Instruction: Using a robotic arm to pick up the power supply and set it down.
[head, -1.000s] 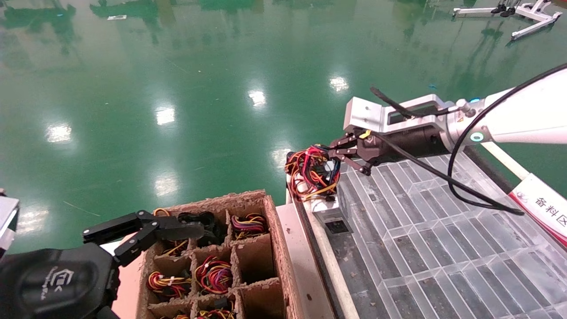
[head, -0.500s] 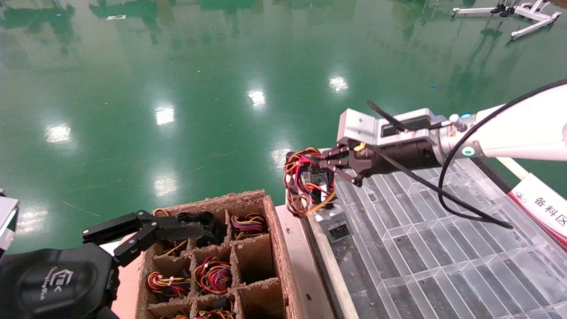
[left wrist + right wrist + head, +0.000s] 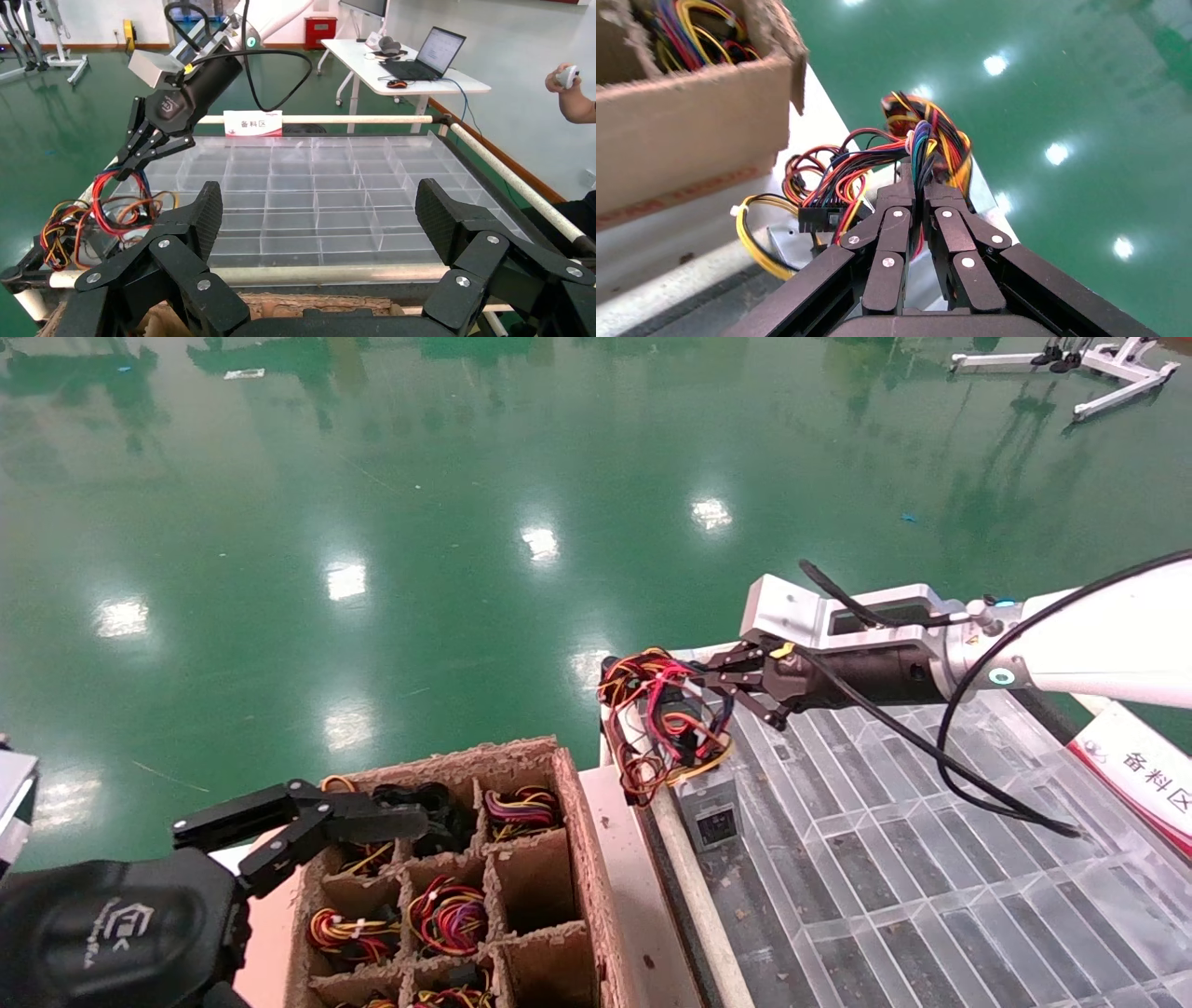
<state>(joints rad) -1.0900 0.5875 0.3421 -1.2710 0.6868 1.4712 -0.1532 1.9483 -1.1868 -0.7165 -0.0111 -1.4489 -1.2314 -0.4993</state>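
Since a moment ago, the right gripper point(image 3: 715, 677) has dipped a little, and the power supply point(image 3: 710, 800) still sits on the clear grid tray point(image 3: 931, 859). Its jaws are clenched on the wires point(image 3: 663, 719). A red-edged sign point(image 3: 1141, 775) reads "备料区".

From the left wrist, the left gripper point(image 3: 320, 232) hangs with jaws spread wide over the cardboard box point(image 3: 521, 859).

From the right wrist, the jaws pinch the wire bundle.

My tabletop point(image 3: 633, 896) carries a cardboard box point(image 3: 568, 822) beside a clear compartment tray point(image 3: 913, 877); the power supply point(image 3: 710, 803) rests on the tray's corner.
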